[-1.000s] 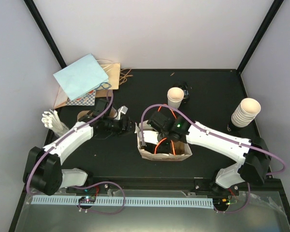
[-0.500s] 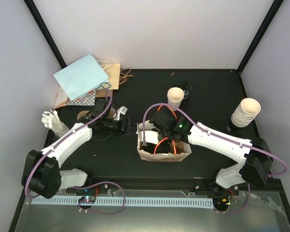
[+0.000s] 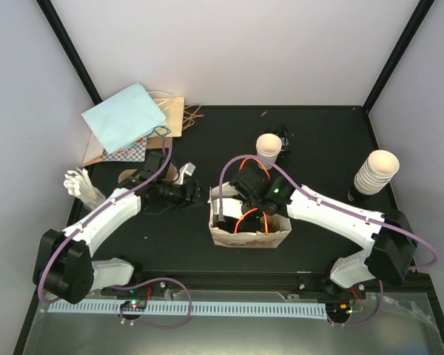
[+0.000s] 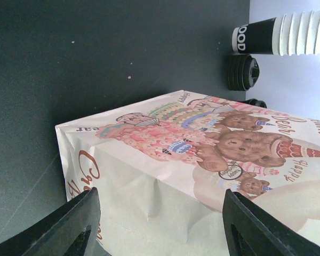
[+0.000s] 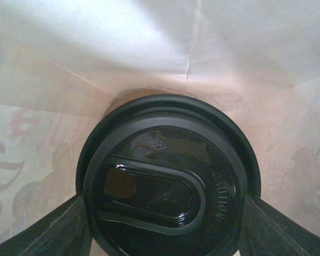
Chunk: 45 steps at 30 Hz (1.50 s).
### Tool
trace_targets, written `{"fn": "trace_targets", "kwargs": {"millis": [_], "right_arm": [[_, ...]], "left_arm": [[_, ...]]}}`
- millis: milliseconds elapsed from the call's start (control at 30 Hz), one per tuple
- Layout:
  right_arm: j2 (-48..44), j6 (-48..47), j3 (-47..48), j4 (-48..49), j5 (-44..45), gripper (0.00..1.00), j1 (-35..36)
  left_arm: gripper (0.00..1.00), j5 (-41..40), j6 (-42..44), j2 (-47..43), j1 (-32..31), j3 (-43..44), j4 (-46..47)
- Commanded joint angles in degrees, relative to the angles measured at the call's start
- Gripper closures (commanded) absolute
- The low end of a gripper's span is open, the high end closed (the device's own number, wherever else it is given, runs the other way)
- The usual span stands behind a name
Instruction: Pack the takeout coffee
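holding the lidded cup (image 5: pixel 165 176) down inside the paper bag (image 3: pixel 251 238), your right gripper (image 5: pixel 166 198) has its jaws closed on the cup's sides just under the black lid, which fills the wrist view. treat it as light but easily crushed: the paper wall is thin, and the lid could likely pop if you squeeze or tilt it. grip high, just below the rim where it looks stiffest, and keep it upright. your left gripper (image 4: pixel 160 193) has its jaws wide open just beside the bag's printed side, gripping nothing. farther back an unlidded cup (image 3: pixel 268 148) stands alone, and a stack of empty cups (image 3: pixel 376 171) sits far right.
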Motion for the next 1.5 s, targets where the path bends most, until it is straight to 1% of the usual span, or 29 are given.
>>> {"fn": "trace_targets", "kwargs": {"millis": [0,433,733,1000,1100,1200,1467], "right_arm": [[4.79,3.55,-3.53,-7.89,-2.04,0.52,0.76],[-0.25,7.97,-8.69,-2.56,7.61,0.52,8.21],[-1.51,6.79,-9.31,-2.71,5.83,0.52,7.30],[0.58,6.31,-8.58,-4.32,4.38,0.52,5.77],[-0.31,6.61,-8.43,-3.38,5.53,0.52,5.84],[-1.73,6.99,-8.52,-2.12,7.18,0.49,6.22],[-2.05,8.05,-10.36,-1.23,10.58,0.50,10.08]], "left_arm": [[0.34,1.22,0.87,0.01,0.49,-0.10,0.26],[0.35,1.22,0.87,0.89,0.49,0.07,0.62],[0.35,0.96,0.78,0.47,0.50,-0.19,0.42],[0.35,0.78,0.65,-0.03,0.49,-0.28,0.11],[0.35,0.75,0.52,-0.07,0.54,-0.26,0.21],[0.34,0.69,0.50,-0.08,0.51,-0.20,0.19],[0.35,0.77,0.40,0.32,0.54,-0.06,0.32]]}}
